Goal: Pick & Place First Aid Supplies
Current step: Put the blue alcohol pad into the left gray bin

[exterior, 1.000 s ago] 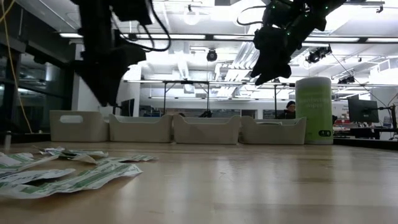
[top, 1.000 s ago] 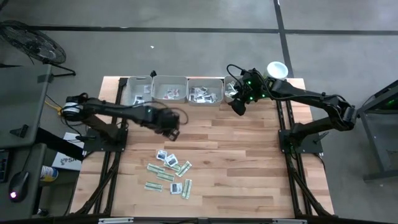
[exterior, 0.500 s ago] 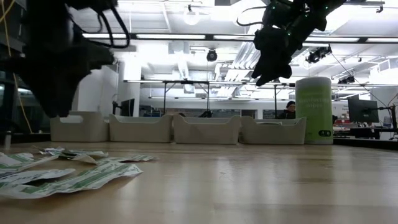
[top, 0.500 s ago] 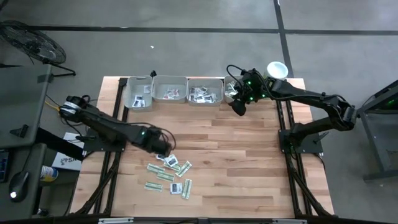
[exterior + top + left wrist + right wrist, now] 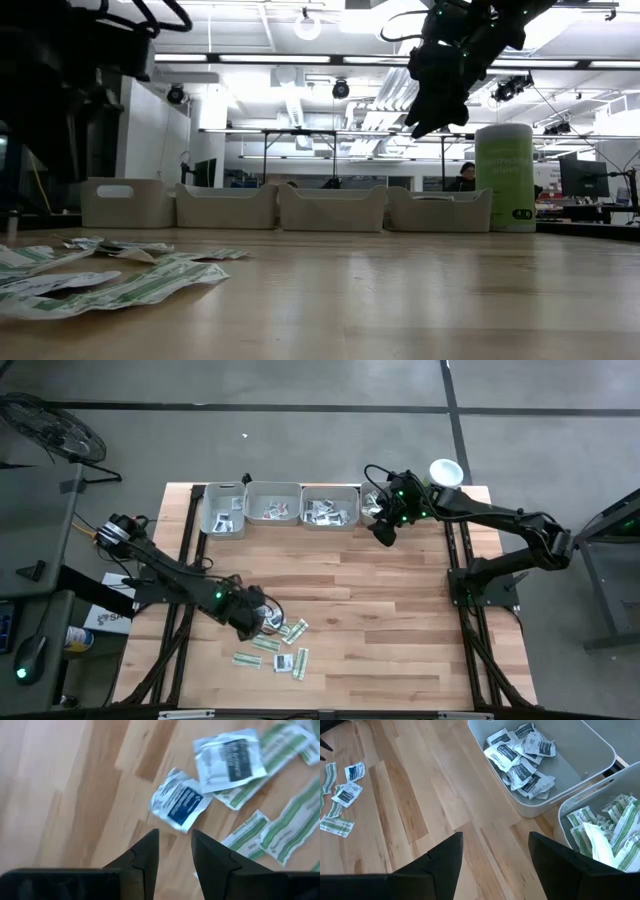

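On the table [image 5: 400,620] we find the job partly done: the trays [image 5: 273,506] along the far edge already hold sachets, yet a loose cluster of sachets [image 5: 280,645] lies on the near-left boards. We judge roughly a dozen remain to move.

The left gripper [image 5: 262,622] hangs over that cluster, jaws partly apart and holding nothing. The right gripper [image 5: 383,532] waits beside the trays, jaws wide and empty.

The left wrist view shows its target, a squarish white sachet [image 5: 181,803] with blue print just ahead of the fingertips [image 5: 150,840]. The right wrist view alone shows sorting: squarish ones in one tray [image 5: 590,742], green strips [image 5: 612,817] in its neighbour. The low view shows the green tub [image 5: 505,177].
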`<state>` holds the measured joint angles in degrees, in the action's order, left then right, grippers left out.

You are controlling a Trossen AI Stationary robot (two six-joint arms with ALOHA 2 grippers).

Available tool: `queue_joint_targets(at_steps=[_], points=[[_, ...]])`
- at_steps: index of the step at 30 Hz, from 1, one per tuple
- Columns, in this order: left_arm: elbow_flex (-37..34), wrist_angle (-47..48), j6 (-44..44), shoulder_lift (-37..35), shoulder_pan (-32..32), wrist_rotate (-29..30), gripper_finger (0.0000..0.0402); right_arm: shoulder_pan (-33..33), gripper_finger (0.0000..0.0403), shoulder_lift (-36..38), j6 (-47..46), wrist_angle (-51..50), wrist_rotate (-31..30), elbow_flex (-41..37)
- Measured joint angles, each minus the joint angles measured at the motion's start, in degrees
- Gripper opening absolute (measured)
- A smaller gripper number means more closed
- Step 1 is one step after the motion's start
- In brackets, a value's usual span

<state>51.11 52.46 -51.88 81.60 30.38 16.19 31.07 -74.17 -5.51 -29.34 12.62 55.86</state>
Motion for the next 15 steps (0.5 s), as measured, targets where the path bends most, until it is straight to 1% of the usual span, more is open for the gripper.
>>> queue_joint_targets(at_steps=[3,6,10,15], points=[[0.0,-1.5,8.5,1.0,0.2,0.7,0.0113,0.0,0.0220,0.0,0.0,0.0,0.0,0.0],[0.0,-3.2,14.5,2.1,0.0,0.6,0.0113,0.0,0.0220,0.0,0.2,0.0,0.0,0.0],[0.0,-4.8,18.4,4.4,0.0,0.7,0.0113,0.0,0.0220,0.0,0.4,0.0,0.0,0.0],[0.0,-5.5,20.2,7.1,0.0,0.0,0.0113,0.0,0.0220,0.0,0.5,0.0,0.0,0.0]])
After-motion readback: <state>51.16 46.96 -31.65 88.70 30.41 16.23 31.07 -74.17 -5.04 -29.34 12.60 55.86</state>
